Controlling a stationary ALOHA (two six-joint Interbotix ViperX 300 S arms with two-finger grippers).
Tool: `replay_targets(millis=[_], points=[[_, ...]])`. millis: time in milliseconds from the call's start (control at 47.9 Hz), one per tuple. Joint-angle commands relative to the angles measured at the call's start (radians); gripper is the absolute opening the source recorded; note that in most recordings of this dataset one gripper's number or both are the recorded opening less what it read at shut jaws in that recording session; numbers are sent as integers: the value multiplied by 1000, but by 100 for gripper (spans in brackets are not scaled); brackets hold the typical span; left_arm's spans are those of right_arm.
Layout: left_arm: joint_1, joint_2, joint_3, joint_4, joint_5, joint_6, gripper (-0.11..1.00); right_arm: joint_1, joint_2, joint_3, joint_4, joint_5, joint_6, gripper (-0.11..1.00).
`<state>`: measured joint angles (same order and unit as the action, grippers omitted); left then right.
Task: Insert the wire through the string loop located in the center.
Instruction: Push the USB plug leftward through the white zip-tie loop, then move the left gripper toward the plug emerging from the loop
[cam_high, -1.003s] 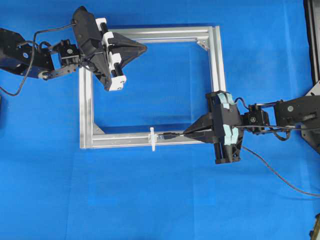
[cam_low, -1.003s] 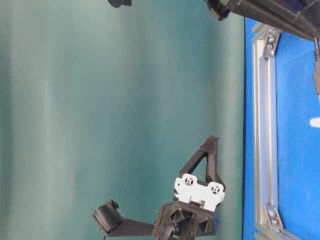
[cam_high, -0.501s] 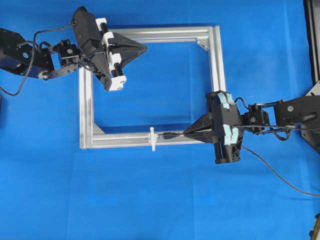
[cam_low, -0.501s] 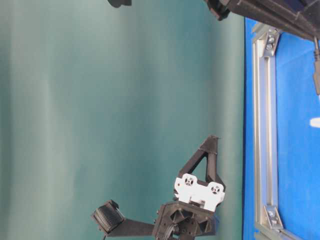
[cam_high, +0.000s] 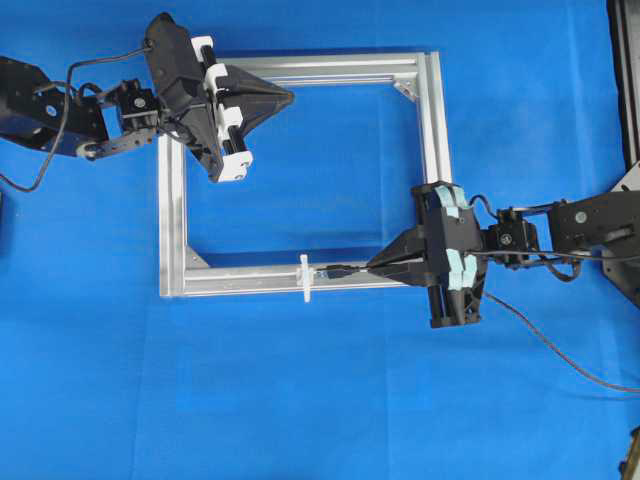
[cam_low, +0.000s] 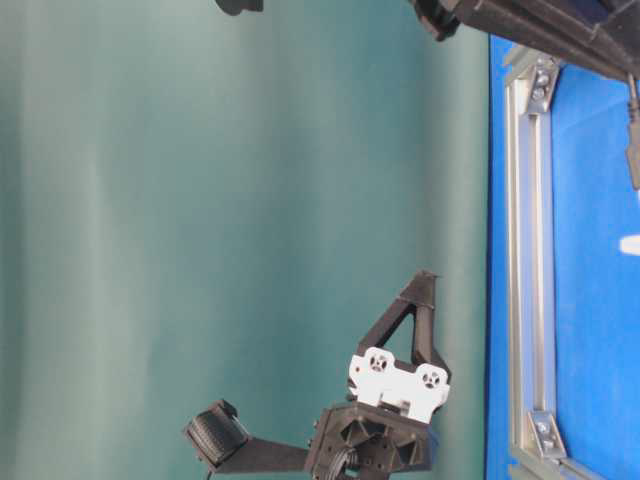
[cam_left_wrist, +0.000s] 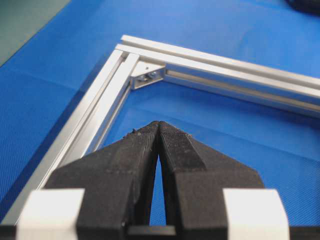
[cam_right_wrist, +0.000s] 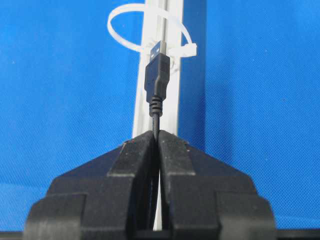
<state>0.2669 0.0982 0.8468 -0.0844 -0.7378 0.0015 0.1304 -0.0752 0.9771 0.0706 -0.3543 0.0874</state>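
The right tool (cam_right_wrist: 156, 137) is clamped on the wire (cam_right_wrist: 157, 82) just behind its plug, whose metal tip sits at the mouth of the string loop (cam_right_wrist: 150, 30) at 12 o'clock from the fingertips. The loop stands on the near rail of the aluminium frame (cam_high: 432, 120). At 10 o'clock across the blue counter (cam_high: 320, 400), the left tool (cam_left_wrist: 158, 131) is pressed together, holding nothing.
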Motion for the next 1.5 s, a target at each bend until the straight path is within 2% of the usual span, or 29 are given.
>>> replay_targets(millis=[0, 460, 1149, 1483], points=[[-3, -29, -8, 2, -5, 2, 0, 0, -8, -8, 2, -9, 2, -3], [-2, -29, -8, 2, -5, 2, 0, 0, 2, -18, 2, -12, 2, -3], [-14, -29, -8, 2, -3, -2, 0, 3, 178, -238, 2, -15, 2, -3], [-14, -29, -8, 2, -3, 0, 0, 3, 186, -242, 2, -15, 2, -3]])
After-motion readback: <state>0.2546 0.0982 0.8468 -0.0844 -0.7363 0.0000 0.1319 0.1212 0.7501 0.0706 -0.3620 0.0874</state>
